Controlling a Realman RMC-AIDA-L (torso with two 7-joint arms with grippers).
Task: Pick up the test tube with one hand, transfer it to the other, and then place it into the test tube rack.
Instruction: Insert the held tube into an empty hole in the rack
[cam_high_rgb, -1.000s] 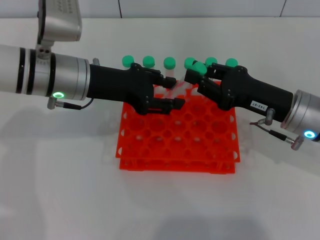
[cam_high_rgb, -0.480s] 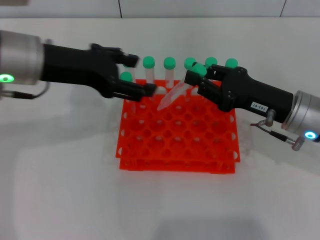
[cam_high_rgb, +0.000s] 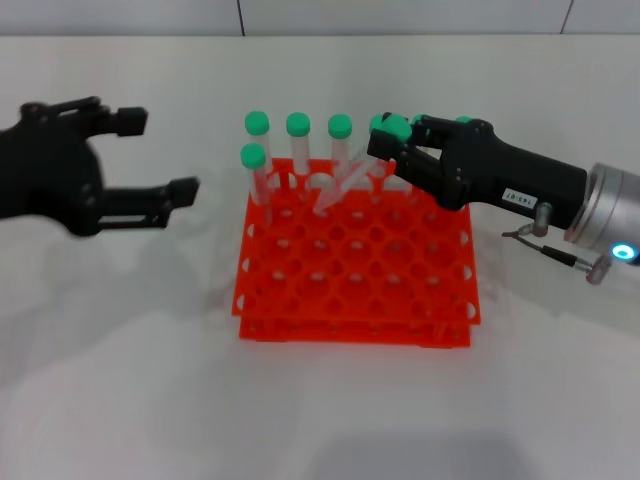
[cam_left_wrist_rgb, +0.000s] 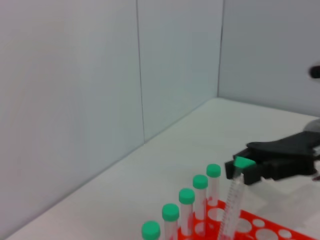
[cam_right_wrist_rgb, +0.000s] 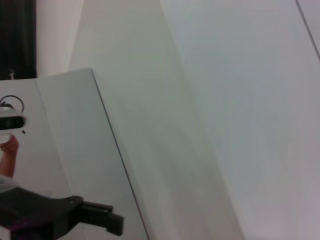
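Now left tool (cam_high_rgb: 150, 155), spread and empty, had pulled away to 9 o'clock; right tool (cam_high_rgb: 400, 150) pinched tilted tube (cam_high_rgb: 345, 180) over rack (cam_high_rgb: 355, 290), 12 o'clock edge. Handover done; placing remained.

The tube (cam_high_rgb: 352, 174), clear with a green cap, hangs tilted over the rack's (cam_high_rgb: 355, 268) back rows, cap end clamped in the right gripper (cam_high_rgb: 398, 150) and its lower end slanting down toward the holes. The rack, orange-red and two-tiered, sits flat on the white surface. The left gripper (cam_high_rgb: 150, 155), fingers spread, is well left of the rack.
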